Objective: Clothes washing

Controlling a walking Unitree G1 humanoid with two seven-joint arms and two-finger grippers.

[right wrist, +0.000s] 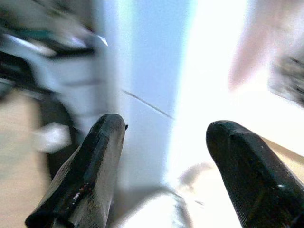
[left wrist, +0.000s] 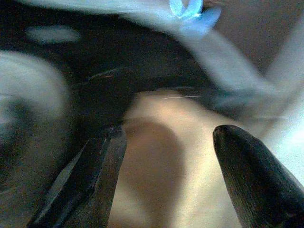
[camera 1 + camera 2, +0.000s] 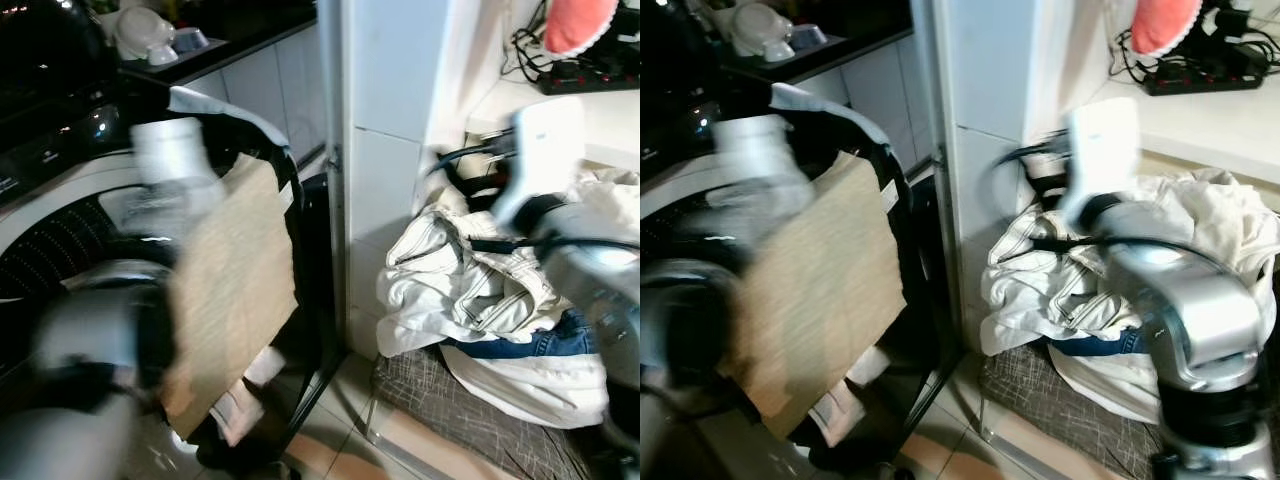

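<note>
- A tan cloth (image 3: 235,290) is seen draped over the washer (image 3: 60,230) rim, at the left.
- The left gripper (image 2: 166,180) is held apart, just over that cloth.
- The clothes pile (image 3: 480,290) lies right, below the parted, empty right gripper (image 1: 164,171), the nearer one.

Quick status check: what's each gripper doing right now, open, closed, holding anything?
Left gripper: open, nothing between its fingers, pointing at the tan cloth.
Right gripper: open, empty, raised above the laundry pile.
</note>
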